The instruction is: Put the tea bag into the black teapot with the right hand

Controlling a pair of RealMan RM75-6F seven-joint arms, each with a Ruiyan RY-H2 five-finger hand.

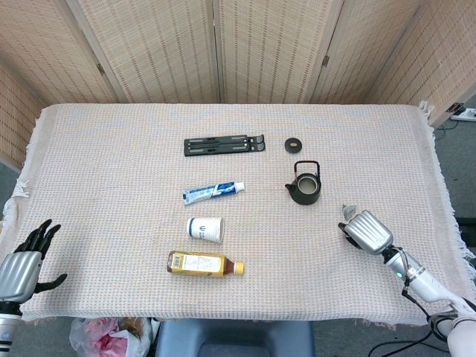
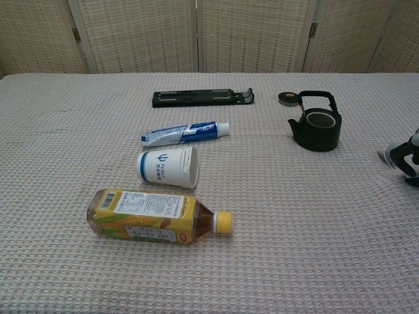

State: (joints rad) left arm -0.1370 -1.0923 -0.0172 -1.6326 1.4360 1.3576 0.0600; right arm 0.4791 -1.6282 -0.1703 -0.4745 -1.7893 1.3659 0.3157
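Note:
The black teapot (image 1: pixel 305 185) stands upright right of the table's middle, without a lid; in the chest view the teapot (image 2: pixel 315 123) shows its open top. A small grey tea bag (image 1: pixel 347 210) lies on the cloth in front of and to the right of it, and at the far right of the chest view as the tea bag (image 2: pixel 387 156). My right hand (image 1: pixel 367 231) sits just in front of and to the right of the tea bag, fingers curled down at its edge; the right hand (image 2: pixel 412 157) is mostly cut off. Whether it pinches the bag is hidden. My left hand (image 1: pixel 22 266) rests at the near left corner, fingers spread, holding nothing.
The round teapot lid (image 1: pixel 293 143) lies behind the pot. A black stand (image 1: pixel 224 145), a toothpaste tube (image 1: pixel 214 191), a paper cup on its side (image 1: pixel 205 229) and a tea bottle (image 1: pixel 204 263) lie in a column at the table's middle. The table's right edge is close to my right hand.

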